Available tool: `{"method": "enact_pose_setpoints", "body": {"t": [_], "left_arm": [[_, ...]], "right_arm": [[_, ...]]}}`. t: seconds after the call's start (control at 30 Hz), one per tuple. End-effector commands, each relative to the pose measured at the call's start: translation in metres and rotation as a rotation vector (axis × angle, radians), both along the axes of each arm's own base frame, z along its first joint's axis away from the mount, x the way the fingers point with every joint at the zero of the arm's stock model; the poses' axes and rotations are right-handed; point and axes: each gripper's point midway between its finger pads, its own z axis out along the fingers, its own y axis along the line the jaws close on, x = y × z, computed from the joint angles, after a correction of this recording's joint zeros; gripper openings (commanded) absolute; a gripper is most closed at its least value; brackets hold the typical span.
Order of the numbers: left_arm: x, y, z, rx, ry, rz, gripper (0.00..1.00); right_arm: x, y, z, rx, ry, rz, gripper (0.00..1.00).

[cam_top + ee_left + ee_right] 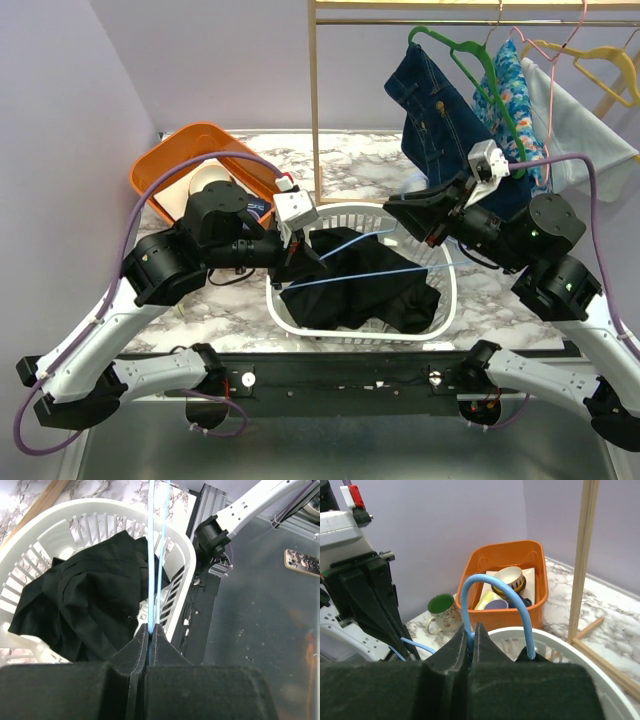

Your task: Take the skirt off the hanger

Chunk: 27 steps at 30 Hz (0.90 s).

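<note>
A black skirt (360, 290) lies crumpled in the white laundry basket (440, 320); it also shows in the left wrist view (90, 600). A light blue hanger (375, 272) spans above the basket between both grippers. My left gripper (290, 262) is shut on the hanger's thin bars (155, 580) at its left end. My right gripper (425, 235) is shut on the hanger's neck below its curved hook (495, 590). Whether the skirt still touches the hanger I cannot tell.
An orange bin (175, 165) with bowls stands at the back left, a floral mug (442, 612) beside it. A wooden clothes rack (315, 100) at the back holds denim (440, 110), a floral garment and hangers on the right.
</note>
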Motion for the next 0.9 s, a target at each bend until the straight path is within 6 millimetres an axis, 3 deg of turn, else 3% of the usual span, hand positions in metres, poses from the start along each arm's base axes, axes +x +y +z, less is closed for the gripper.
{"method": "enact_pose_setpoints", "body": {"t": [0.0, 0.07, 0.17, 0.33, 0.63, 0.73, 0.87], "left_arm": [[0.003, -0.002, 0.013, -0.058, -0.021, 0.024, 0.0], [0.017, 0.004, 0.014, -0.047, -0.042, 0.113, 0.0], [0.029, 0.014, 0.011, -0.014, -0.076, 0.197, 0.0], [0.048, 0.023, 0.012, 0.0, -0.102, 0.316, 0.0], [0.116, 0.033, 0.033, 0.013, -0.162, 0.666, 0.0], [0.138, 0.036, 0.049, -0.018, -0.203, 0.778, 0.0], [0.168, 0.035, 0.085, -0.102, -0.286, 0.909, 0.0]], "right_arm": [[0.007, -0.006, 0.012, 0.058, 0.021, -0.054, 0.51], [0.005, -0.009, 0.015, 0.067, 0.027, -0.059, 0.77], [0.0, -0.016, 0.022, 0.091, 0.044, -0.069, 1.0], [-0.009, -0.04, 0.03, 0.15, 0.075, -0.129, 1.0], [-0.034, -0.097, 0.053, 0.35, 0.042, -0.237, 1.0], [-0.036, -0.114, 0.054, 0.395, 0.04, -0.286, 1.0], [-0.038, -0.128, 0.054, 0.435, 0.041, -0.329, 1.0]]}}
